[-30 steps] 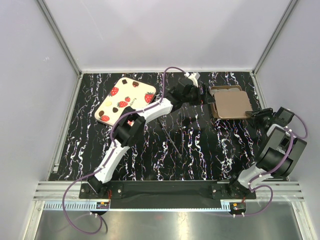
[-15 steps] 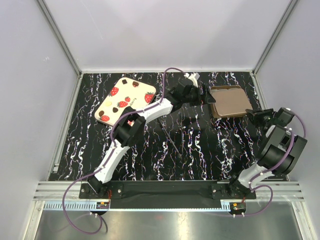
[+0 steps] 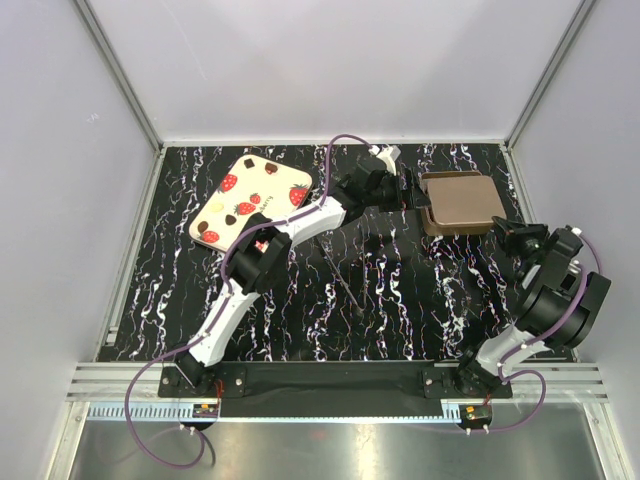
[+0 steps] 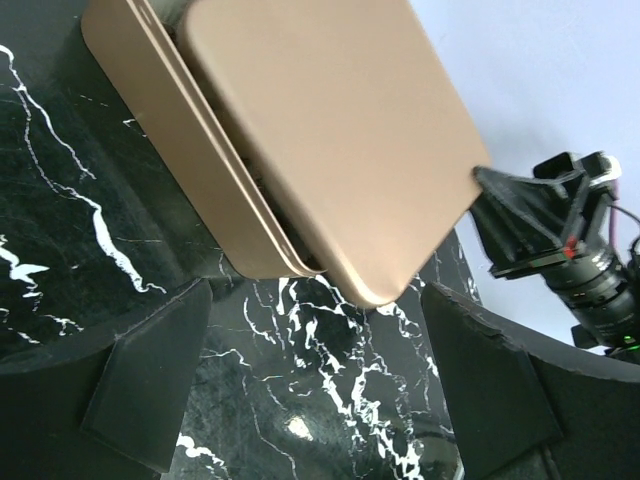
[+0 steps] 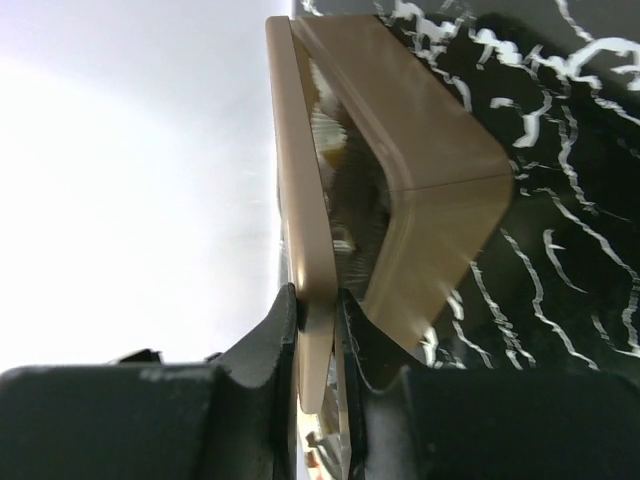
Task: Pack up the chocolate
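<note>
A tan tin (image 3: 446,178) stands at the back right of the marbled table, with a flat tan lid (image 3: 462,205) lying over it, slightly offset. My right gripper (image 3: 507,230) is shut on the lid's near right corner. In the right wrist view the right gripper (image 5: 318,310) pinches the thin lid edge (image 5: 300,160) above the tin (image 5: 430,170). Pale crinkled pieces of the chocolate (image 5: 335,150) show in the gap between lid and tin. My left gripper (image 3: 415,192) stands open just left of the tin. In its wrist view the left gripper (image 4: 320,390) holds nothing, short of the lid (image 4: 330,130).
A cream lid printed with strawberries (image 3: 253,198) lies at the back left. Grey walls close in the table on three sides, and the tin sits near the right wall (image 3: 570,150). The left arm (image 3: 300,225) stretches diagonally across the middle.
The tan lid has slid back and sits more squarely over the tin. My right gripper's jaws have closed on its corner. The left arm has stayed put.
</note>
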Motion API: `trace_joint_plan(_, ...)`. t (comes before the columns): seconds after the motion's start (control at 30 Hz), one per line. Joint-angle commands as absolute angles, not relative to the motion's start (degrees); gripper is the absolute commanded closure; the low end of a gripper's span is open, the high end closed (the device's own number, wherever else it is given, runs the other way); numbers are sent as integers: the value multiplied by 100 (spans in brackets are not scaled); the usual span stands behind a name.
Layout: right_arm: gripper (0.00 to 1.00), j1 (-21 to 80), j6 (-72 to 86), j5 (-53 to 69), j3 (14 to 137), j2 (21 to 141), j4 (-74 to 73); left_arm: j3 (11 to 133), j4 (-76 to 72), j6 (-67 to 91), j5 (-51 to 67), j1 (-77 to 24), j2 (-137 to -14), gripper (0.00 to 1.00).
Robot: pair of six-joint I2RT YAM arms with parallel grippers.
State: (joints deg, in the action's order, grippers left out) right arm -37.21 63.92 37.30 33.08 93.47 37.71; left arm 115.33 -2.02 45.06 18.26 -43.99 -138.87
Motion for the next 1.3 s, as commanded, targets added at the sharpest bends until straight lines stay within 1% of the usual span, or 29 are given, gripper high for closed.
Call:
trace_joint_plan(0.0, 100, -3753, 7031, 3920, 3252, 9308, 4939, 11663, -237, 4254, 1723, -4412, -13597, 7)
trace_joint_plan(0.27, 100, -3762, 7146, 4008, 3383, 9316, 5141, 11751, -246, 4280, 1687, -4359, -13553, 7)
trace_joint_plan(0.47, 100, -3744, 7567, 4113, 3542, 9991, 5791, 11926, -474, 4552, 1731, -4324, -13754, 6)
trace_joint_plan(0.73, 100, -3674, 7805, 4210, 3682, 10503, 6292, 12269, -853, 4869, 1670, -4315, -14167, 9)
trace_joint_plan(0.87, 100, -3595, 7744, 4149, 3709, 10582, 6135, 12691, -633, 4904, 1626, -4307, -14475, 12)
trace_joint_plan(1.27, 100, -3454, 7339, 4052, 3612, 10608, 5714, 12612, -738, 4878, 1477, -4307, -14607, 15)
